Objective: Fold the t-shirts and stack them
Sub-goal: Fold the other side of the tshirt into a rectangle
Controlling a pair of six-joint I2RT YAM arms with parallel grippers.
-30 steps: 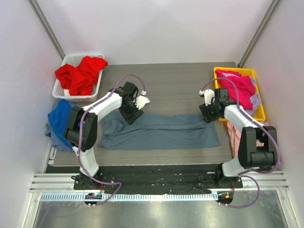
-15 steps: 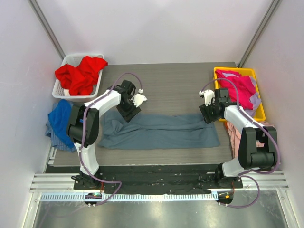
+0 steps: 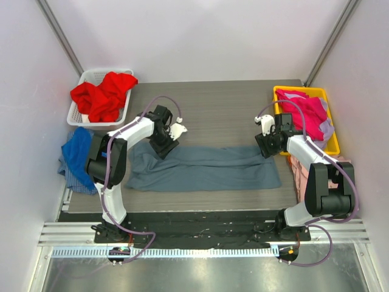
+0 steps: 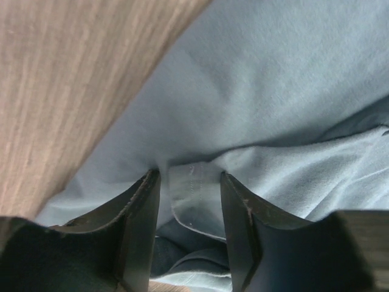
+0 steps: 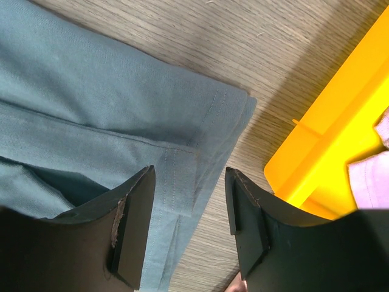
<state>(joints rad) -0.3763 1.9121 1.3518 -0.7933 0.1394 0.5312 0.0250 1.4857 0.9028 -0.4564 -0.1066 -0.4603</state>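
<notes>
The large slate blue-grey t-shirt (image 3: 203,167) lies folded into a long band across the table. My left gripper (image 3: 161,146) is at its far left corner, and in the left wrist view (image 4: 189,182) the jaws stand open, pressed down astride a stitched hem fold (image 4: 194,194). My right gripper (image 3: 265,148) is at the far right corner, and in the right wrist view (image 5: 189,179) it is open over the hemmed corner (image 5: 182,164). A red shirt (image 3: 103,94), a magenta shirt (image 3: 307,112), a royal blue shirt (image 3: 76,153) and a pale pink shirt (image 3: 298,171) lie around the edges.
The red shirt fills a white basket (image 3: 82,79) at the back left. The magenta shirt lies in a yellow bin (image 3: 333,143) at the back right, whose wall shows close beside my right fingers (image 5: 316,158). The blue shirt hangs off the table's left edge.
My left gripper has shifted a little to the left and down onto the shirt's far left corner. The right arm has not moved.
</notes>
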